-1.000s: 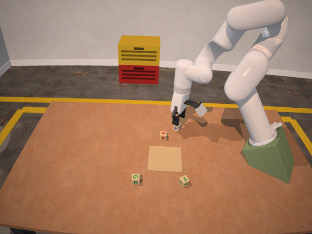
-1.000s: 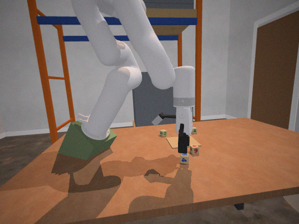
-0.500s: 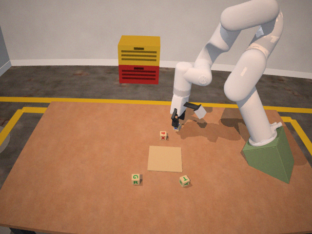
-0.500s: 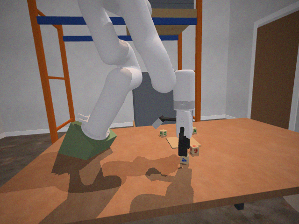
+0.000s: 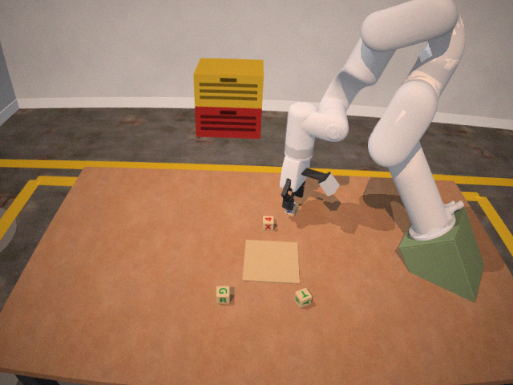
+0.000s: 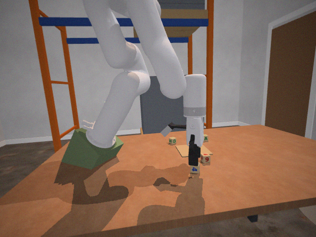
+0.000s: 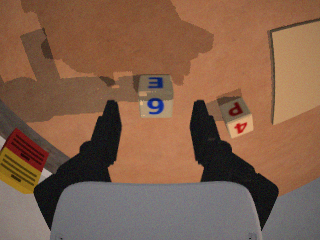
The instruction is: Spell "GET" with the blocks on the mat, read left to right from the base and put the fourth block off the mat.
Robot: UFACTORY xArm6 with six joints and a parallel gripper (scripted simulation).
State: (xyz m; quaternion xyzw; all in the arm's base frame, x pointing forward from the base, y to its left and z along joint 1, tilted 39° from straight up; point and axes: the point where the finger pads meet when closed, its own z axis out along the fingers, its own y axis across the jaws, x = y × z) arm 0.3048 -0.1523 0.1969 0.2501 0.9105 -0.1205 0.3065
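Observation:
My gripper [image 5: 289, 204] is open and low over a block with blue marks [image 5: 290, 212] behind the mat. In the wrist view the fingers stand to either side of this block [image 7: 155, 96], apart from it; it shows a blue "E" and "6". In the exterior view the fingertips [image 6: 193, 159] sit just above the block [image 6: 195, 169]. A block with red marks [image 5: 268, 222] lies close by, off the mat. The tan mat [image 5: 271, 261] lies flat with nothing on it. The green G block [image 5: 223, 294] and the green T block [image 5: 303, 297] lie in front of the mat, off it.
The robot's green base [image 5: 443, 258] stands at the table's right. A yellow and red crate [image 5: 228, 97] stands on the floor beyond the table. The red-marked block [image 7: 234, 115] lies just right of my right finger in the wrist view.

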